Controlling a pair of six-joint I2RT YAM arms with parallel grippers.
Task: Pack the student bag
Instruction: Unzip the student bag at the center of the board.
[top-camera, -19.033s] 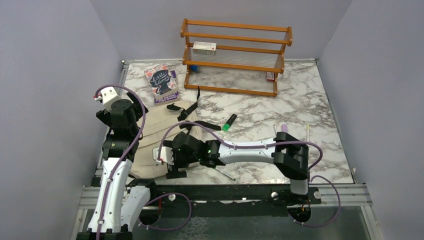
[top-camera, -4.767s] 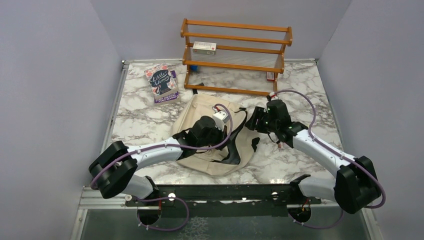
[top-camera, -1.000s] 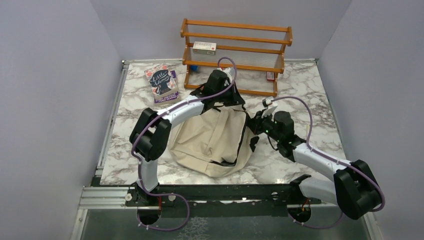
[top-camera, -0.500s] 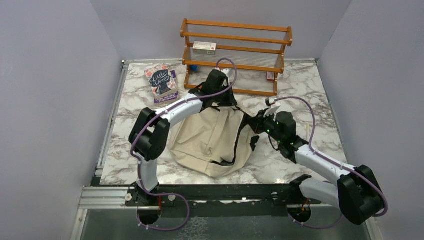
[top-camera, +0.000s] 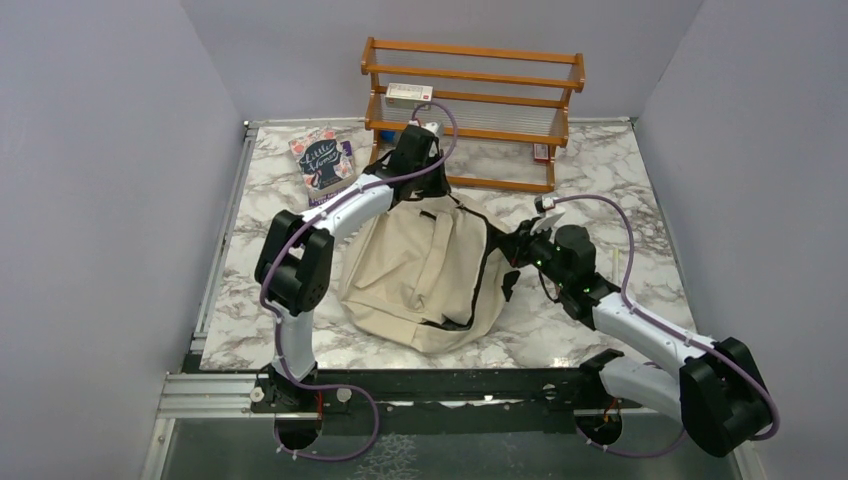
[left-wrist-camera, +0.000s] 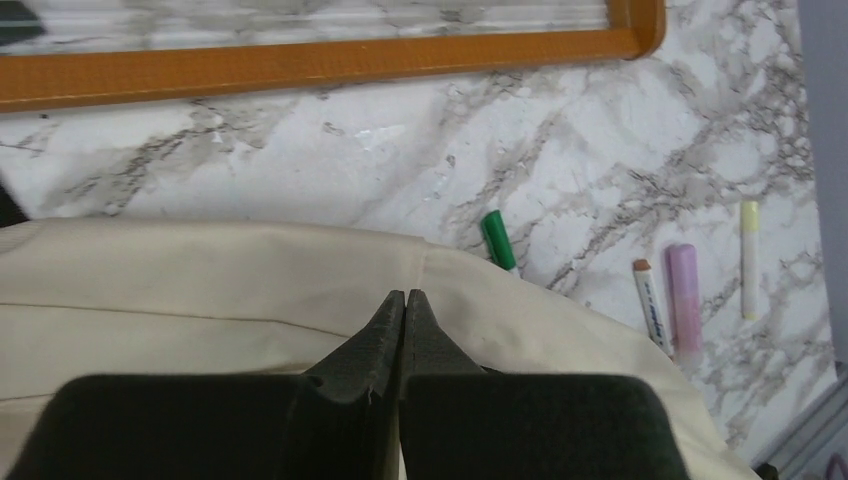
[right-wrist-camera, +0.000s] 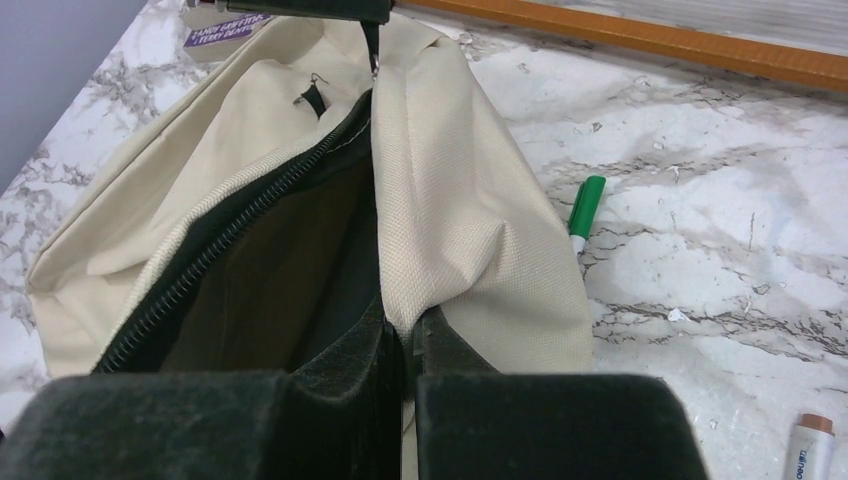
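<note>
Top external view: any writing you can read?

— Only on the book (top-camera: 322, 166) at the far left of the bench (top-camera: 640, 200). Its cover script looks like "Little Women". The small box (top-camera: 409, 92) on the wooden rack (top-camera: 470, 130) has a red mark, but its print is too small to read.

Where is the bag?

— The bag (top-camera: 420, 270) sits mid-bench, just near of the rack. Its zipper is being pulled open along the far top by the left tool (top-camera: 430, 188), whose fingers are pressed fully together on it. The right tool (top-camera: 505, 250) pinches the bag's right edge.

What do the wrist views add?

— Right wrist: the black zipper (right-wrist-camera: 230, 240) lies open onto dark lining, and the tool's fingers are narrow on the rim of the opening. A green marker (right-wrist-camera: 585, 215) lies just right of the bag. A brown-capped marker (right-wrist-camera: 810, 445) carries lettering I cannot read.

— Left wrist: cream fabric lies under the closed fingers. Farther right are a pink marker (left-wrist-camera: 684, 300) and a pale yellow pen (left-wrist-camera: 749, 258).
</note>
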